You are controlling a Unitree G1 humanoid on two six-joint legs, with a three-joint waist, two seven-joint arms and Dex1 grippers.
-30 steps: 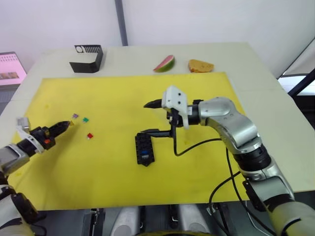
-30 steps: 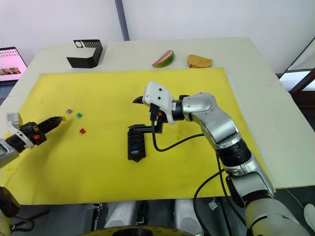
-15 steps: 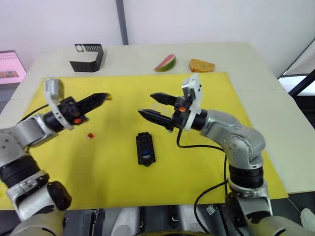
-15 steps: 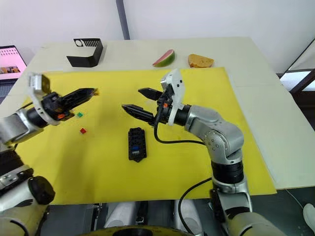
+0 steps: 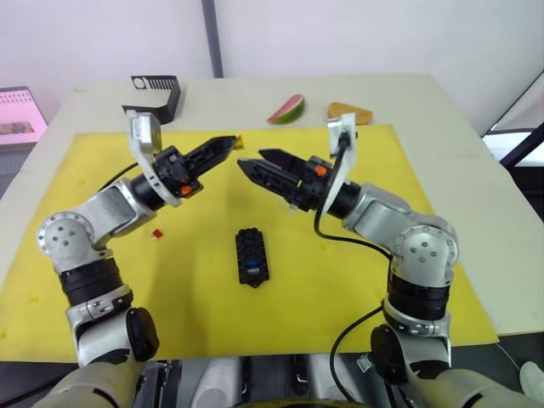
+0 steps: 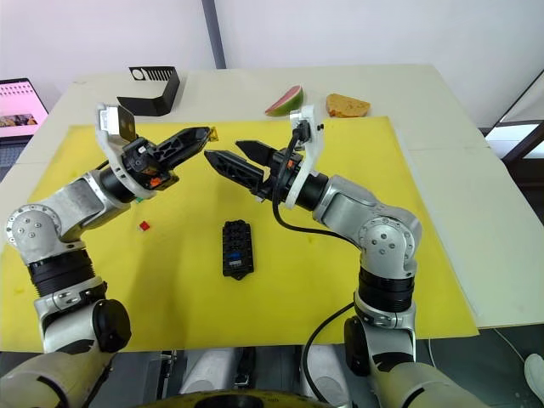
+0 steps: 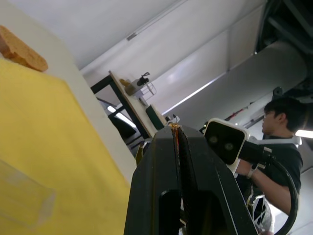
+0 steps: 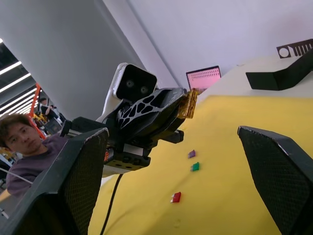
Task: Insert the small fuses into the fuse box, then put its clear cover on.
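1. While raised above the yellow mat [image 5: 340, 289], left hand [image 5: 223, 146] pinches a tan fuse [image 8: 189, 104], presenting it to the spread right hand [image 5: 259, 166], likely a handover.
2. Fuse box [image 5: 252, 257] lies on the mat below them.

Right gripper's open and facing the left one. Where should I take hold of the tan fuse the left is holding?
Probably the free end of the tan fuse, which sticks out past the left gripper tips. Bring the right gripper straight at it, tip to tip, and close on its broad faces. The left's fingers cover the rest of it.
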